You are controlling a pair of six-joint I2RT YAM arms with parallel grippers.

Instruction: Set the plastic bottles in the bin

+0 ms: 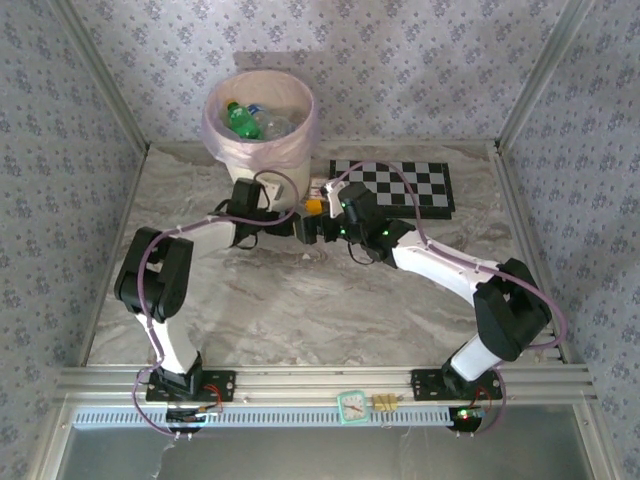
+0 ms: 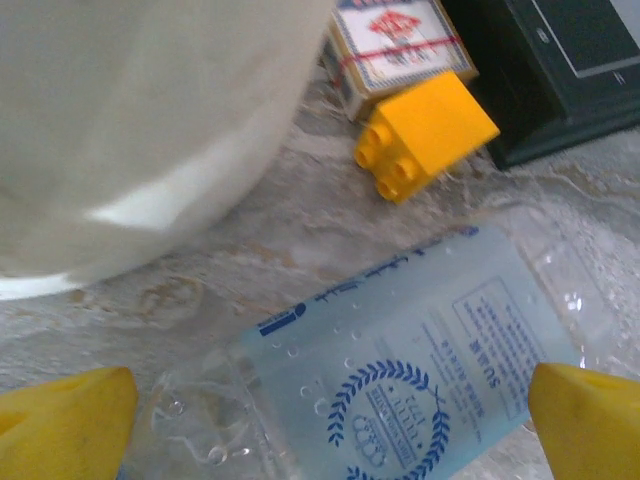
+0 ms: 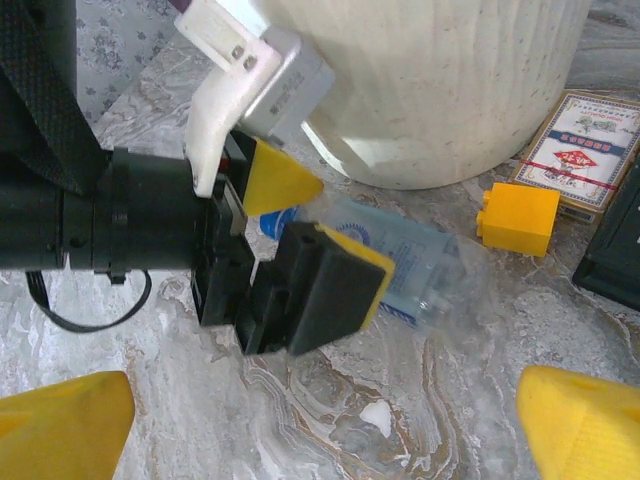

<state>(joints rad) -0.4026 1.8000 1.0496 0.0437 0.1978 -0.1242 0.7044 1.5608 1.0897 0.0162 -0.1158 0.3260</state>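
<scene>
Left end effector [image 2: 322,424] astride clear bottle [image 2: 410,365]

in the left wrist view, blurred across the upper left: the bin [image 2: 130,130], rim out of frame. cut by the lower edge: the clear bottle [image 2: 420,390], neck end unseen, small label print unreadable. cropped by the top edge: the red-white box [image 2: 400,40]. clipped in the lower corners: the fingertips [image 2: 65,420] of the left tool [image 2: 325,430]. in the right wrist view, partly hidden behind that tool's near finger: the same bottle. from above, too small to tell apart: whatever lies beside the green bottle [image 1: 240,118] inside the bin.
</scene>
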